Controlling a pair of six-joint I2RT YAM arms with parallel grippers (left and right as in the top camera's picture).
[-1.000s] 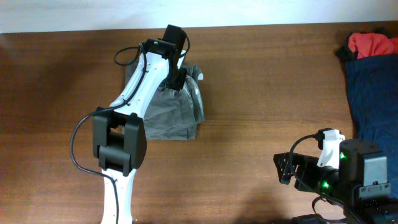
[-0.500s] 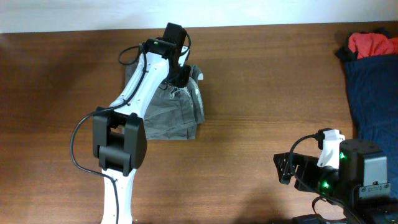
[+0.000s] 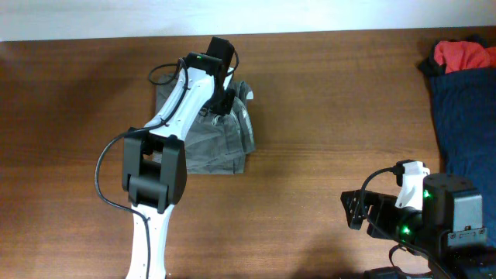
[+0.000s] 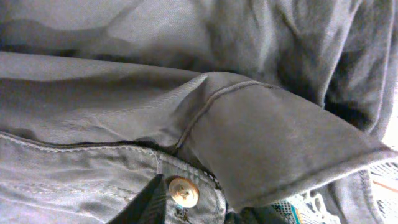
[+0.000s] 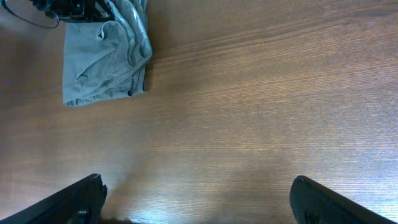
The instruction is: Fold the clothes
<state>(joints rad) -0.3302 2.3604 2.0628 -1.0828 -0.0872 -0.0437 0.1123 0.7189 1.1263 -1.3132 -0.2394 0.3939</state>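
- Grey shorts (image 3: pixel 221 143) bunched left of middle on the table (image 3: pixel 325 116); navy piece (image 3: pixel 465 124) and red piece (image 3: pixel 463 54) far right.
- Left gripper (image 3: pixel 223 105) down on the shorts; can't tell its grip (fabric fills the wrist view).
- Right gripper (image 5: pixel 196 186) spread wide over bare wood.

The brown wood-grain bench (image 3: pixel 333 101) carries a grey pair of shorts (image 3: pixel 225 147), bunched and wrinkled, left of middle and near the far edge. Well apart from it, at the right edge, lies a dark navy garment (image 3: pixel 465 116) that runs out of view. A red garment (image 3: pixel 463 54) sits bunched at the navy one's far end, touching it.
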